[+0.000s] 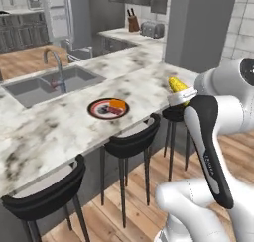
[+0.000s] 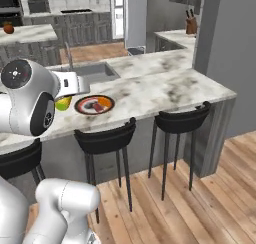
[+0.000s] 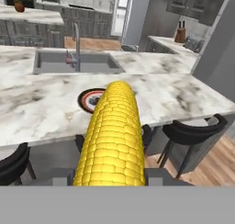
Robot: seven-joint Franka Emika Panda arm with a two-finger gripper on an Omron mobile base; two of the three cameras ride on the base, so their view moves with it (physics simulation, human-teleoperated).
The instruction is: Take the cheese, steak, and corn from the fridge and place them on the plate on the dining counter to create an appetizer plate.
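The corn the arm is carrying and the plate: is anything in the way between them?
Nothing: in the hand view just bare dining counter and its edge lie between the corn and the plate.

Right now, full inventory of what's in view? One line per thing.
corn: 1, yellow cob, held in the gripper, short of the counter edge
plate: 1, dark rim, on the dining counter near the stool-side edge
cheese: 1, orange, on the plate
steak: 1, dark red, on the plate beside the cheese
dining counter: 1, white and grey marble
sink: 1, grey, inset in the counter
tap: 1, grey, at the sink
stools: 3, black, along the counter
knife block: 1, brown, far counter
toaster: 1, grey, far counter
gripper: 1, white, closed on the corn
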